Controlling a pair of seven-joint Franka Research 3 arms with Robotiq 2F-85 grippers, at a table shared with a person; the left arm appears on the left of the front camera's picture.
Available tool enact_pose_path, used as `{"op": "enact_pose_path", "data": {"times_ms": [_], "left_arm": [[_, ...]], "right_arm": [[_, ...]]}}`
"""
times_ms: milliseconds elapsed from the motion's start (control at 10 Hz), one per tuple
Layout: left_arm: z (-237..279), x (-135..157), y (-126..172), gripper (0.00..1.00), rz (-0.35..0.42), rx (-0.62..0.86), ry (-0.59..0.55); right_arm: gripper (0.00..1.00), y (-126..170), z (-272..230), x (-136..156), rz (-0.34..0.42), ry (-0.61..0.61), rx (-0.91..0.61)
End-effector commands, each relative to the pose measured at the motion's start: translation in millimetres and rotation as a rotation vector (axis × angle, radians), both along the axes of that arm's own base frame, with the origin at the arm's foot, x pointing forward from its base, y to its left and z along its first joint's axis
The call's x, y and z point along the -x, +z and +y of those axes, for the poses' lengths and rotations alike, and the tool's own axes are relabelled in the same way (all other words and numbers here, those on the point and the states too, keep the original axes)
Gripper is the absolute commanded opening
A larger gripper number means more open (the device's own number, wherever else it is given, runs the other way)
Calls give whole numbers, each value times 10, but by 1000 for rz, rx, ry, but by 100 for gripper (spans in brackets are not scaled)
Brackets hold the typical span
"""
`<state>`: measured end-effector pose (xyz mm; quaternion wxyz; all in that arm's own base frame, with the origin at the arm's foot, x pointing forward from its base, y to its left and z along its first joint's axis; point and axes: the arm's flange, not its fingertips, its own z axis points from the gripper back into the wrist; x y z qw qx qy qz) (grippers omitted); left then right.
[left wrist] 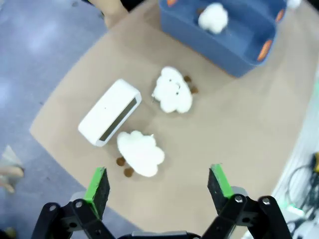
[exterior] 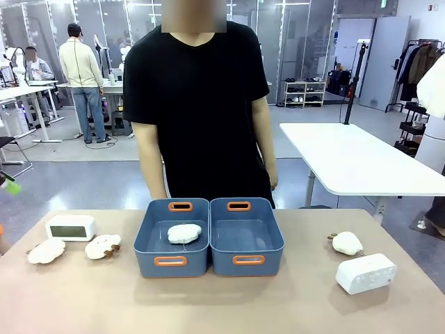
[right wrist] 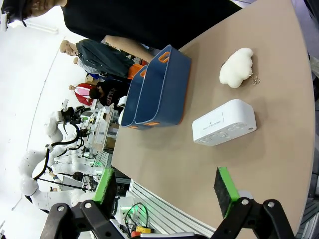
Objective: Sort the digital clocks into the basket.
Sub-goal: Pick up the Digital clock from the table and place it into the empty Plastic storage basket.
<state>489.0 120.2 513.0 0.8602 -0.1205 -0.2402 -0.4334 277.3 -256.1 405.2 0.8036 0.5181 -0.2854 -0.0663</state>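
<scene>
Jaws spread and holding nothing, the left gripper [left wrist: 158, 181] hovers above the white rounded plastic digital clock [left wrist: 109, 113] by the beige desk's [exterior: 222, 306] left edge and the right gripper [right wrist: 165, 185] faces its twin clock [right wrist: 224, 122] near the right edge, both clocks outside the blue-grey rectangular plastic basket [exterior: 271, 259], seemingly awaiting pickup.

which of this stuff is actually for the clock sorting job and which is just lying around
For the job: left clock, right clock, left basket, right basket.
Lying about: plush in left basket, far-left plush, plush beside left clock, plush beside right clock.
</scene>
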Motion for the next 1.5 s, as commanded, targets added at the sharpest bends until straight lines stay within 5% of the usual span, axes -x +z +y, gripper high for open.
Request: {"op": "enact_pose_path", "data": {"times_ms": [0, 200, 300, 600, 900, 1400], "left_arm": [[-171, -592, -210, 100, -131, -243, -233], [-434, -1146, -650, 100, -188, -384, -457], [-531, -1251, -775, 100, -147, -396, -509], [-727, -1594, -1099, 100, -74, -546, -538], [-710, -1751, -1407, 100, 67, -491, -531], [-798, -1875, -1938, 100, 78, -516, -530]], "right_arm": [[100, 15, -4, 11, -12, 6, -5], [100, 15, -4, 11, -12, 6, -5], [100, 15, -4, 11, -12, 6, -5], [100, 15, -4, 11, -12, 6, -5], [100, 15, -4, 11, -12, 6, -5], [100, 15, -4, 11, -12, 6, -5]]}}
